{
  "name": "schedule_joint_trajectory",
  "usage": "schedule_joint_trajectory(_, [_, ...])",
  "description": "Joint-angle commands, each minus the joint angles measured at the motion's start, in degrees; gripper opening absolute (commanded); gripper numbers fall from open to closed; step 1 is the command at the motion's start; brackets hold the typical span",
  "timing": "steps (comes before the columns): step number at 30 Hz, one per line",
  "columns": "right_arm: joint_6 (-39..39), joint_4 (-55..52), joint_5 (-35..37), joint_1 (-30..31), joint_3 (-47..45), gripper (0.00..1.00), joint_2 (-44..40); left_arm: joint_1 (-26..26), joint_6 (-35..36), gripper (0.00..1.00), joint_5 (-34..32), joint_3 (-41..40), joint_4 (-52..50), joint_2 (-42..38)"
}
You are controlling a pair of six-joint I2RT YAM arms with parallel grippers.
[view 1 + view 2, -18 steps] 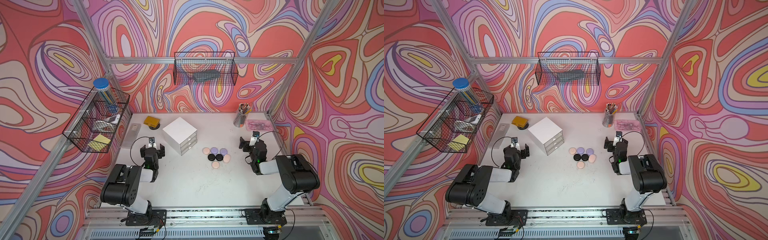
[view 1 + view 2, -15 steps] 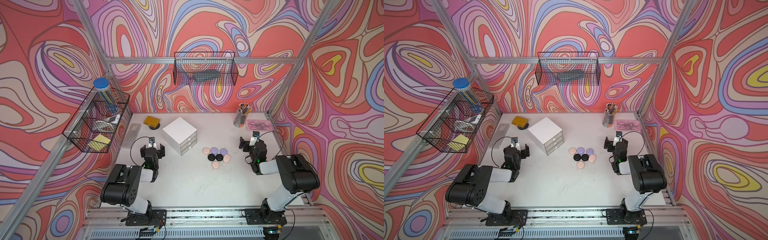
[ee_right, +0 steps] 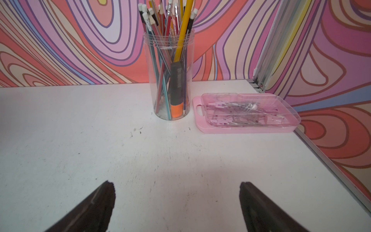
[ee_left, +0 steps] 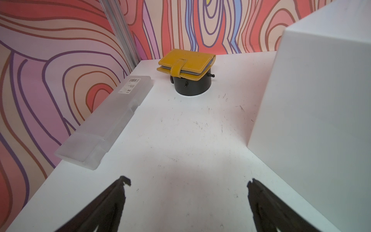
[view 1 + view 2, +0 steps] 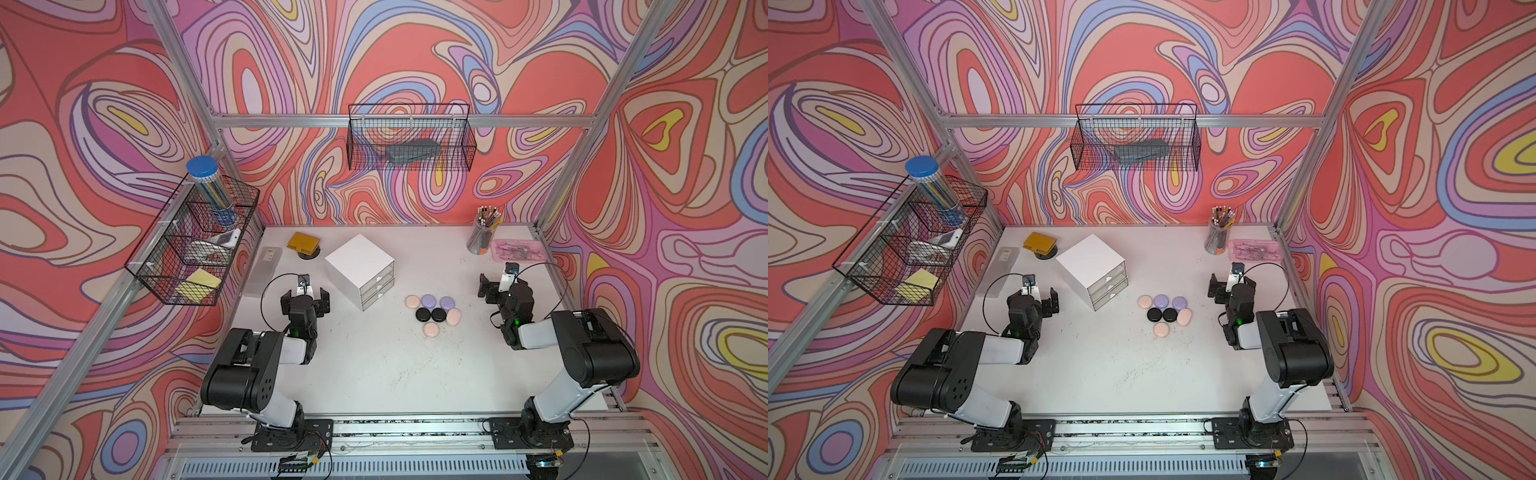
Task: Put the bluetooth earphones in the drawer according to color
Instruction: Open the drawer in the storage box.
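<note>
Several bluetooth earphones lie in a tight cluster mid-table in both top views: pale pink ones [image 5: 412, 301] [image 5: 453, 318] [image 5: 431, 330], lilac ones [image 5: 428, 299] [image 5: 447, 302] and black ones [image 5: 423, 314] [image 5: 1169, 314]. The drawer [image 5: 359, 266] [image 5: 1090, 259], a white cube with its three clear drawers pushed in, stands behind and left of them. My left gripper [image 5: 305, 294] [image 4: 188, 182] is open over bare table, left of the drawer [image 4: 311, 100]. My right gripper [image 5: 503, 284] [image 3: 176, 183] is open and empty, right of the cluster.
A frosted flat box [image 4: 104, 120] lies along the left wall. A yellow wallet [image 4: 185, 64] rests on a black puck. At the back right stand a clear pencil cup [image 3: 169, 76] and a pink tray [image 3: 247, 112]. Wire baskets [image 5: 191, 245] hang on the walls.
</note>
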Motion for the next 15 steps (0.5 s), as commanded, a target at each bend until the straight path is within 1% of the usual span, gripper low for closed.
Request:
schedule_joint_trajectory(1, [-0.2, 0.5, -0.2, -0.3, -0.3, 0.98, 0.6, 0.5, -0.5, 0.99, 0.6, 1.1, -1.2, 0.1])
schedule_joint_trajectory(4, [-0.2, 0.4, -0.1, -0.3, -0.2, 0.98, 0.6, 0.7, -0.7, 0.99, 1.0, 1.2, -1.4, 0.0])
schedule_joint_trajectory(8, [-0.1, 0.1, -0.2, -0.3, -0.1, 0.98, 0.6, 2.3, -1.5, 0.99, 4.4, 1.9, -3.3, -0.3])
schedule_joint_trajectory(10, [0.3, -0.4, 0.3, -0.5, 0.1, 0.98, 0.6, 2.6, -1.7, 0.99, 5.0, 1.9, -3.7, -0.5])
schedule_joint_trajectory(11, [0.5, -0.4, 0.7, -0.5, 0.2, 0.98, 0.6, 2.6, -1.6, 0.99, 4.9, 1.8, -3.4, -0.5])
schedule_joint_trajectory(14, [1.2, -0.6, 3.2, -0.5, 0.3, 0.98, 0.5, 2.6, -3.3, 0.99, 0.7, 1.4, -3.1, -1.2])
schedule_joint_trajectory(15, [1.2, -0.4, 3.4, -0.5, 0.2, 0.97, 0.5, 2.6, -3.7, 0.99, 0.7, 1.6, -4.7, -2.0])
